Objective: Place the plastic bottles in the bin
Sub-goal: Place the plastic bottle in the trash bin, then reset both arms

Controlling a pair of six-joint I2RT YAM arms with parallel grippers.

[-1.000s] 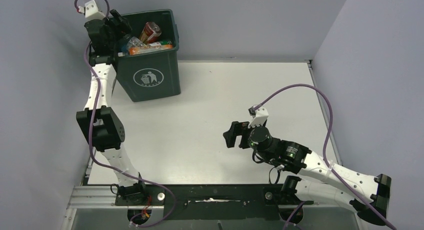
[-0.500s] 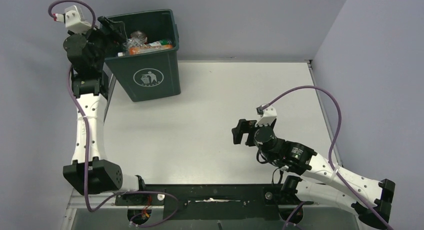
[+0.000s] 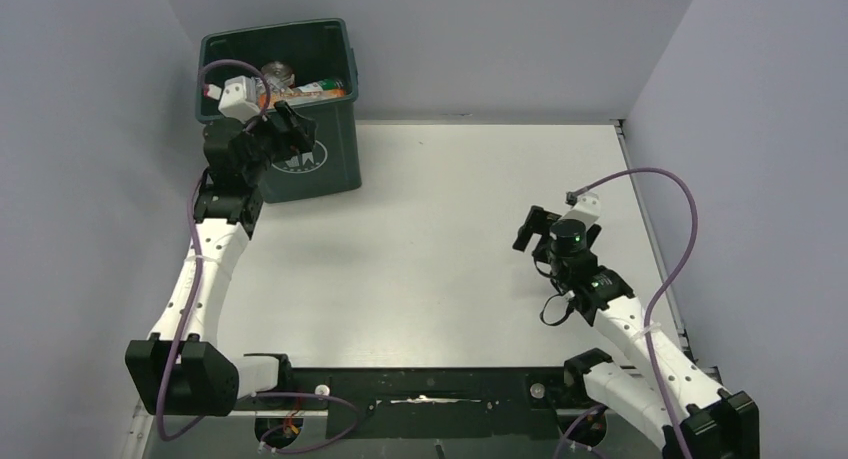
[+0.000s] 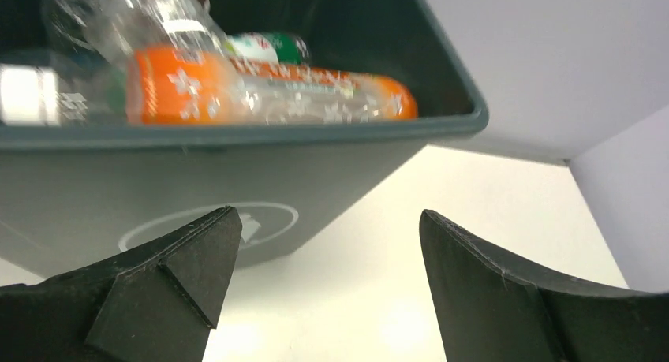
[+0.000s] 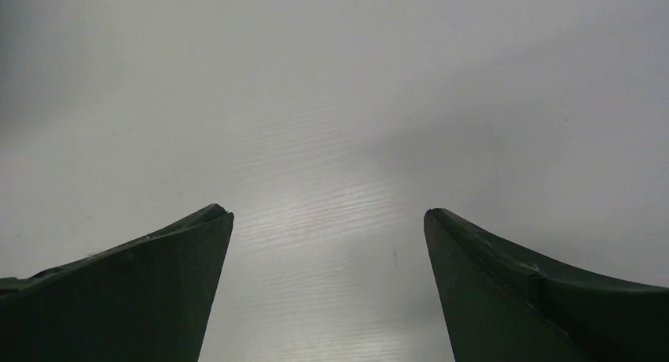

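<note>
Judging the job likely done, you have the plastic bottles (image 3: 300, 87) piled in the bin (image 3: 338, 154) at far left, none visible outside it, with left gripper (image 4: 323, 228) and right gripper (image 5: 327, 216) both open, empty.

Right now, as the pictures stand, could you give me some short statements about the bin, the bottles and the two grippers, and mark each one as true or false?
1. The left gripper is open and holds nothing. True.
2. The orange bottle lies on the table beside the bin. False: it lies inside the bin, close behind the front rim.
3. The right gripper is shut on a bottle. False: it is open and empty, with only bare table in front of it.
4. The bin stands upright at the far left corner of the table. True.
</note>
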